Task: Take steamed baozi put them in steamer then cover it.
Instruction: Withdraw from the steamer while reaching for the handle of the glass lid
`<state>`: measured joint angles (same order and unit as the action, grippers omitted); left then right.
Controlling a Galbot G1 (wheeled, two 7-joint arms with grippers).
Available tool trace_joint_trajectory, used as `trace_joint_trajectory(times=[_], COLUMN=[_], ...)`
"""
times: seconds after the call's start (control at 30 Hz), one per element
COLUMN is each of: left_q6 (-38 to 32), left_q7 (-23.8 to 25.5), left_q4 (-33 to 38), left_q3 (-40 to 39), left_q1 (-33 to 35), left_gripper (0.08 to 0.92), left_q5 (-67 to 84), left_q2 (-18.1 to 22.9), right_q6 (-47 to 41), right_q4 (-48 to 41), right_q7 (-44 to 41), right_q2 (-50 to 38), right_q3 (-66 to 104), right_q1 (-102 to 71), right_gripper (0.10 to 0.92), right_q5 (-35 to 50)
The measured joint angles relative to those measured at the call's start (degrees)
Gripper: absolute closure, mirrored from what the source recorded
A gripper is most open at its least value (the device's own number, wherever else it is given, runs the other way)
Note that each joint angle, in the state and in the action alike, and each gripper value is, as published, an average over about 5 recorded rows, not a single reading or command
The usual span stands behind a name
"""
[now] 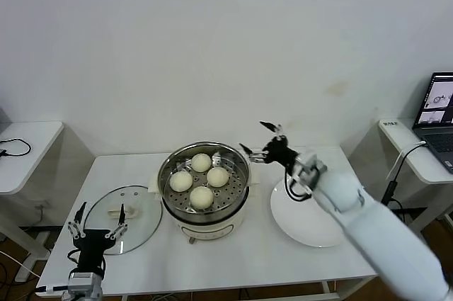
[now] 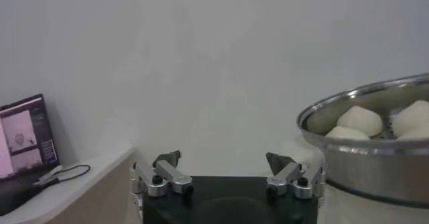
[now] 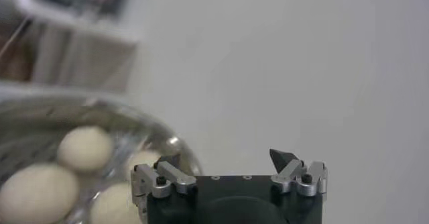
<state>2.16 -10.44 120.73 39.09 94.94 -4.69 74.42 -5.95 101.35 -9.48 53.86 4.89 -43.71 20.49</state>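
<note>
Four cream-white baozi (image 1: 202, 163) lie inside the shiny steel steamer (image 1: 168, 166) on its cream pot base in the middle of the table. They also show in the left wrist view (image 2: 360, 119) and the right wrist view (image 3: 84, 148). The glass cover (image 1: 138, 216) with its cream handle lies flat on the table left of the steamer. My right gripper (image 1: 255, 138) is open and empty, just above and to the right of the steamer's rim. My left gripper (image 1: 99, 219) is open and empty at the cover's front edge.
An empty white plate (image 1: 304, 219) lies right of the steamer, under my right arm. A laptop (image 1: 440, 103) stands on a side table at the far right. Another white side table (image 1: 21, 145) with a cable is at the far left.
</note>
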Motion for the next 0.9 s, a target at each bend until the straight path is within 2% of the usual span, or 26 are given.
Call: trace_joint_trajectory(times=[0.23,0.43,0.9], left_q6=[-1.68,-3.68,-7.9], left_q7=[-0.92,-0.85,-1.47], left_q4=[-3.78,-8.31,-23.63], left_q3=[0.95,2.6,1.83], left_q1=[-0.61,-0.61,-5.27], left_gripper=[0.177,0.177,0.177], left_q5=[-9.82,-23.28,-50.0], left_q2=[-1.49,-4.51,-13.32], right_q6=[6.15,9.37,13.61], right_q4=[2.52,4.55,7.24], right_q7=[-0.2,-0.58,-0.56], right_q2=[8.99,15.34,24.01], right_q3=[18.52,30.44,43.25], right_q1=[-17.71,-28.65,-41.25], right_gripper=[0.203,0.203,0.203], right_q5=[-2.31,-3.89,-5.21])
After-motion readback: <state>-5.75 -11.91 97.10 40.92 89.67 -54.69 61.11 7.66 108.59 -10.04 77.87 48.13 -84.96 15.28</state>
